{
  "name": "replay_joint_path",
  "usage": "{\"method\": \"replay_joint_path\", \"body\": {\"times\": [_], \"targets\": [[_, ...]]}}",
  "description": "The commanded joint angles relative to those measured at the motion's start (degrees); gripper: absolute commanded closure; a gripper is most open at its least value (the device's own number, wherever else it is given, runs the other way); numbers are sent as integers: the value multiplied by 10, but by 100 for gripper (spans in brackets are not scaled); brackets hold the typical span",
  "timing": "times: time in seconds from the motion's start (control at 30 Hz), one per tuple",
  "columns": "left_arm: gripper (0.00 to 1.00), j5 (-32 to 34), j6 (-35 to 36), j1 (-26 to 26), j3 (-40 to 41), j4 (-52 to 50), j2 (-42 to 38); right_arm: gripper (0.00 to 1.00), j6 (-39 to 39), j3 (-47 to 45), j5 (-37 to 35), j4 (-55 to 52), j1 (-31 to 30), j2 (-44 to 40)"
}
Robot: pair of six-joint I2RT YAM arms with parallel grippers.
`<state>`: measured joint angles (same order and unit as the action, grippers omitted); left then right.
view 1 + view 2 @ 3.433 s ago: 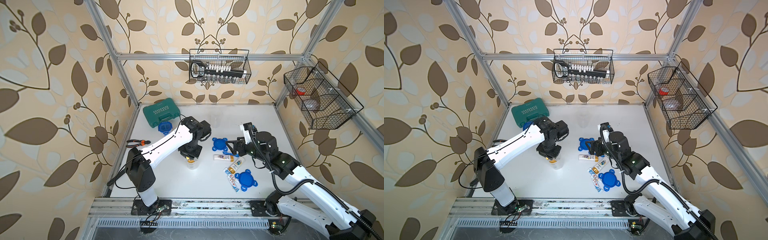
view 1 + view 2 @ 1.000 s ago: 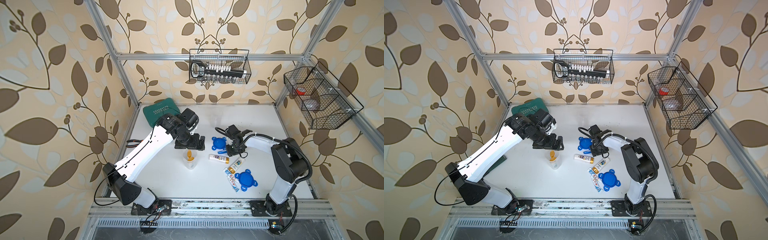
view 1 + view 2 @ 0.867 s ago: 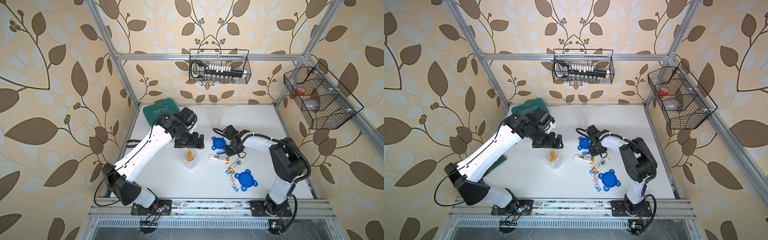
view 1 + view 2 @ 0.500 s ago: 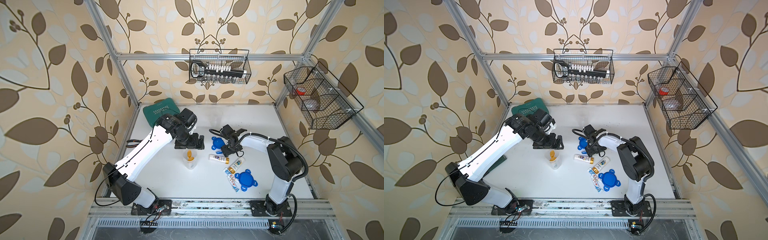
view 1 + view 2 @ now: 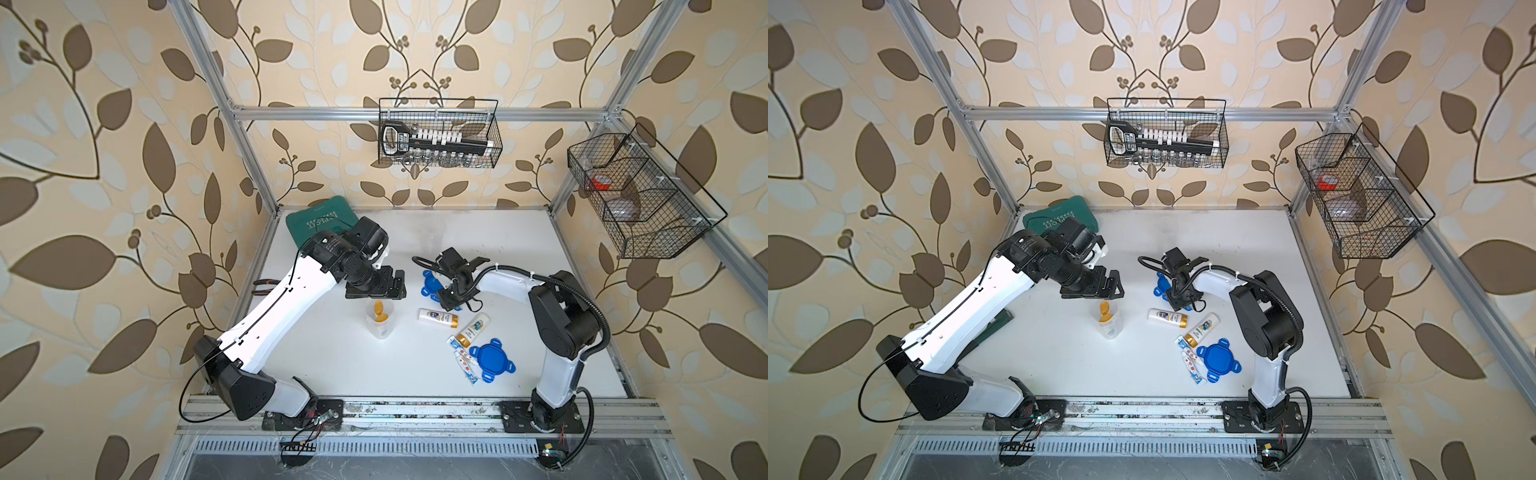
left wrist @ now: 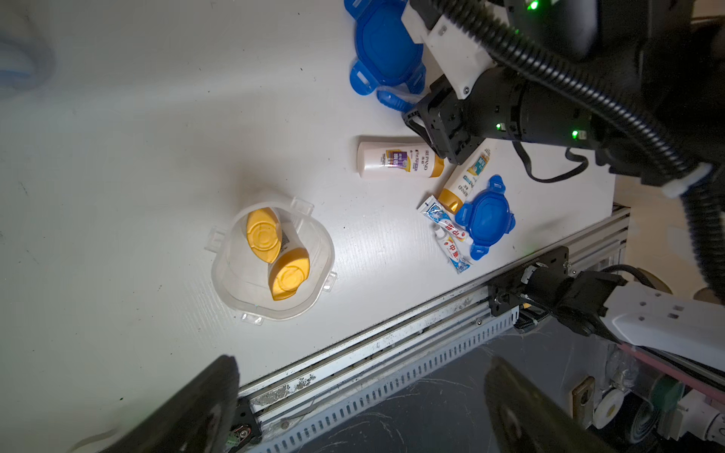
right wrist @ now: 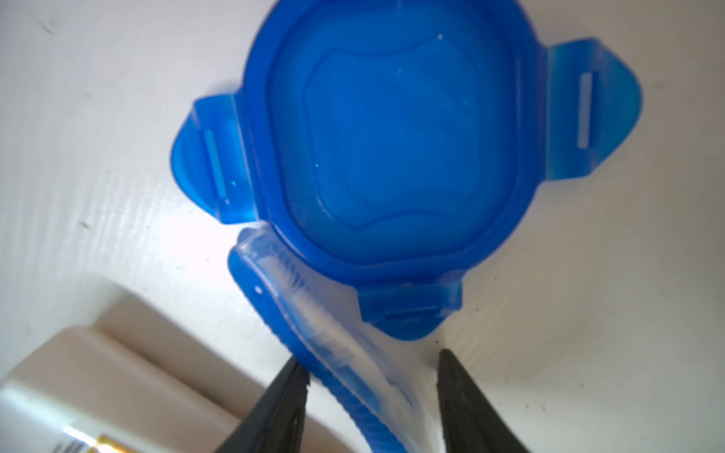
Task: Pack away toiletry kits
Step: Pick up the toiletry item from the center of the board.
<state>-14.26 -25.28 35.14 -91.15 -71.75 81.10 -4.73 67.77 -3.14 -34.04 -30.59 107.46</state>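
Left gripper (image 5: 376, 289) hangs wide open over the jar (image 6: 239, 294), two bottles (image 6: 263, 235) inside. Right gripper (image 7: 370, 364) straddles the wrapped toothbrush (image 7: 286, 325), which touches the blue lid (image 7: 396, 141). Biting or not, can't tell. Looks light, stiff, slippery-wrapped: pinch the ribbed handle.

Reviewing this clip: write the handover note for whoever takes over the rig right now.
Left gripper: open, empty, near the clear plastic jar.
Right gripper: jaws straddle the wrapped blue toothbrush beside a blue four-tab lid; grip unconfirmed.
Done: two white gold-capped bottles stand in the jar.
To do: two loose gold-capped bottles, two small white toothpaste tubes and a second blue lid lie on the white table. The jar shows no toothbrush, toothpaste or lid yet.
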Motion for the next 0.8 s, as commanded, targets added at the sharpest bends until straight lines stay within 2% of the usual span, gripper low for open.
{"method": "replay_joint_path", "body": {"times": [0.0, 0.2, 0.43, 0.57, 0.67, 0.77], "targets": [[1, 14, -8, -8, 7, 3, -14, 53, -13, -54, 21, -30, -6, 3], [1, 12, -9, -8, 7, 7, -10, 61, -31, -81, 12, -27, -28, -24], [1, 7, -17, -8, 11, 17, -11, 72, -38, -72, 8, -16, -35, 7], [1, 11, -20, -8, 24, 20, -20, 78, -38, -76, 9, -15, -35, -3], [1, -2, -19, -10, 49, 30, -26, 80, -33, -103, 26, 16, -35, -51], [1, -28, -23, -11, 52, 36, -25, 81, -28, -142, 68, 76, -35, -139]]}}
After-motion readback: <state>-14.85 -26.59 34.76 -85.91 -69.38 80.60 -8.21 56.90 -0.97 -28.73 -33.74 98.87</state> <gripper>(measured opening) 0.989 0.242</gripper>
